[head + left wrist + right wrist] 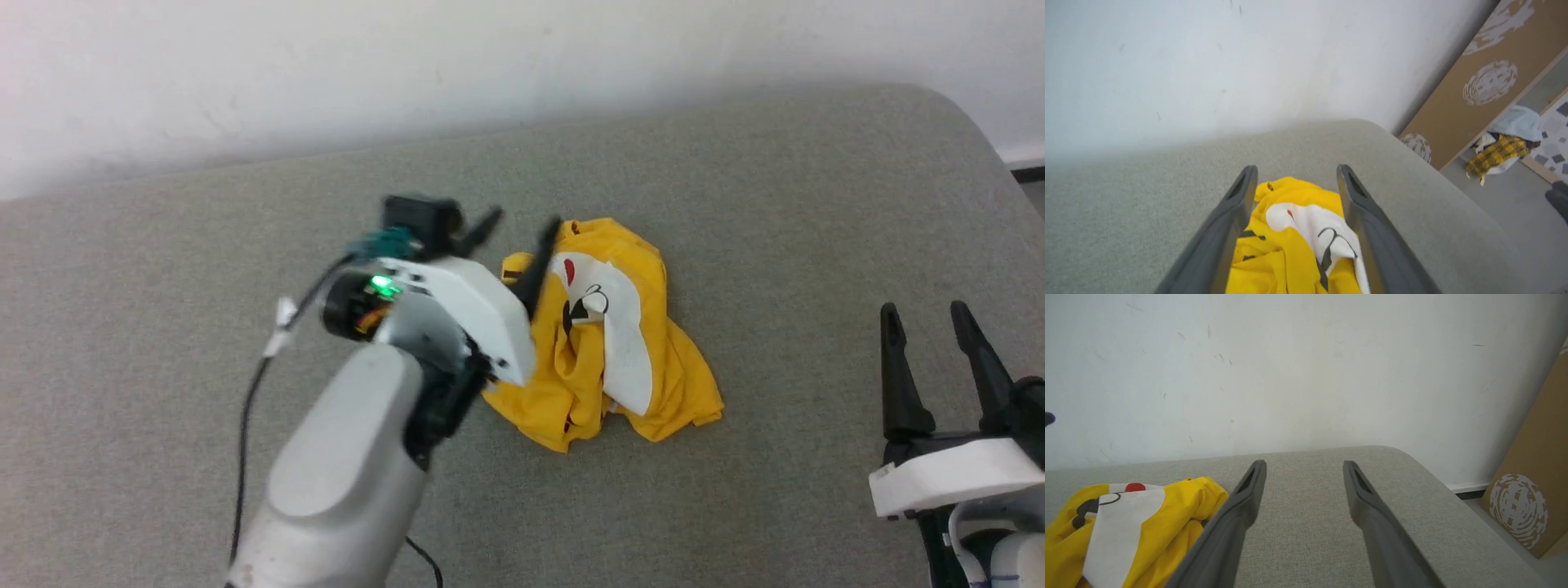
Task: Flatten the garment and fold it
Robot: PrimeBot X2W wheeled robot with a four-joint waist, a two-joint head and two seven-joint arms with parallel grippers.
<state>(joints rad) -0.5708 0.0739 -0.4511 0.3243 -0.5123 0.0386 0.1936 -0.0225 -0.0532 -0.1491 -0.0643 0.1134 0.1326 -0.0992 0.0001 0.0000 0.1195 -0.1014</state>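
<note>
The small bright yellow T-shirt with the cartoon face print (620, 327) lies in a crumpled heap near the middle of the grey fabric-covered table (775, 204), so the flattening step is, I judge, only at its start. The left gripper (524, 220) hovers at the heap's left side, fingers spread and gripping nothing. The right gripper (923, 310) waits well apart on the right, also spread and empty. The next move probably calls for pinching a hem or sleeve and drawing it outward. There is bare table on every side for this. The far edge meets the white wall (490, 65), and a rounded corner (955, 106) lies at the far right.
</note>
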